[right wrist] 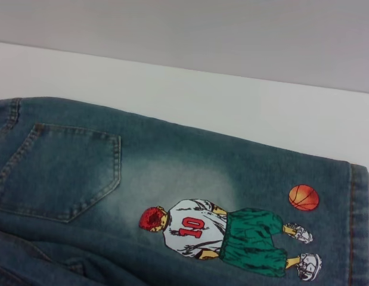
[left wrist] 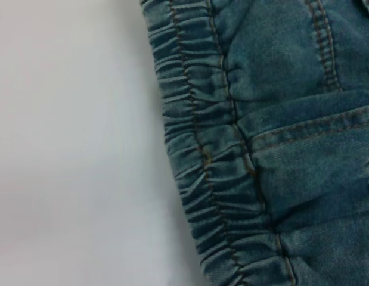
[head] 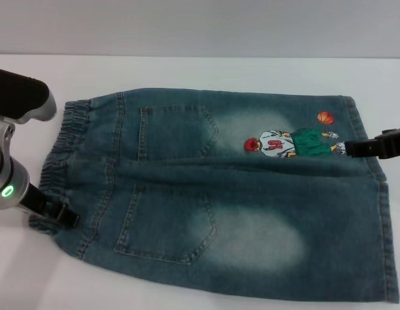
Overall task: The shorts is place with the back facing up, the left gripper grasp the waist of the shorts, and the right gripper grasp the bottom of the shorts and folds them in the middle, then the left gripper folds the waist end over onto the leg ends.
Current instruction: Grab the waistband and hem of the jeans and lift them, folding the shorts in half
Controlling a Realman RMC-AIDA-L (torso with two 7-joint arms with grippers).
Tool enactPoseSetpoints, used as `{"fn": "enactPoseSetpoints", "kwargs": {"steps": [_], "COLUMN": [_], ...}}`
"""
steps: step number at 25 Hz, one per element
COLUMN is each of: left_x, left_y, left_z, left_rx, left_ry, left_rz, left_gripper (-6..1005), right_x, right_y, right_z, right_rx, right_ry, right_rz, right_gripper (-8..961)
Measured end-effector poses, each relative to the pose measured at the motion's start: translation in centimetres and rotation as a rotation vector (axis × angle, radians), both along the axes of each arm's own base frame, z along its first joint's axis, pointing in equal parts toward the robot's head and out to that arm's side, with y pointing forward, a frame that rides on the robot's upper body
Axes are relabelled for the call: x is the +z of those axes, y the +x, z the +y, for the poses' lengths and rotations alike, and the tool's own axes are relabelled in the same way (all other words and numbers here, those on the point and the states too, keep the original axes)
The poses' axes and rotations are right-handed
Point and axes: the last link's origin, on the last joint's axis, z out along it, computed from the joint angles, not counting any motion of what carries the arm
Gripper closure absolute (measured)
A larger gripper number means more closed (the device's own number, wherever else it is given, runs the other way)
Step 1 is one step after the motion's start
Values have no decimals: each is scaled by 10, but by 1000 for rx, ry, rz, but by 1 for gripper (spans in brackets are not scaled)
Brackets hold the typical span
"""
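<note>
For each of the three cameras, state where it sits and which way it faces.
Head view: on the robot's head, looking forward and down at the shorts on the white table; shows the left tool at the waistband and the right tool at the leg ends.
Left wrist view: on the left wrist, facing the waistband; no arm parts show.
Right wrist view: on the right wrist, facing the printed leg; no arm parts show.
Shared: head and right wrist views both show the orange ball.

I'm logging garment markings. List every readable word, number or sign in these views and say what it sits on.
"10": red number on the back of the white jersey of the cartoon basketball player printed on the shorts, near the leg ends.
No other text, brand or label is readable in any view.
</note>
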Motion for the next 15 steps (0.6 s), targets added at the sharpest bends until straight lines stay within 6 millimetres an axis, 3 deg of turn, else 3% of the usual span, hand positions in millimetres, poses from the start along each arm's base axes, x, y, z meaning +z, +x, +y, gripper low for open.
{"fn": "enactPoseSetpoints", "kwargs": {"steps": [15], "left_x": [1], "left_y": [0], "left_z": [-1], "left_rx": [5], "left_ry": [-5], "left_rz": [5], "left_gripper": [217], "right_x": [-2], "right_y": [-3], "right_z": [4], "right_rx": [1], "right_ry": [-6], "right_rz": [4], "right_gripper": [221]}}
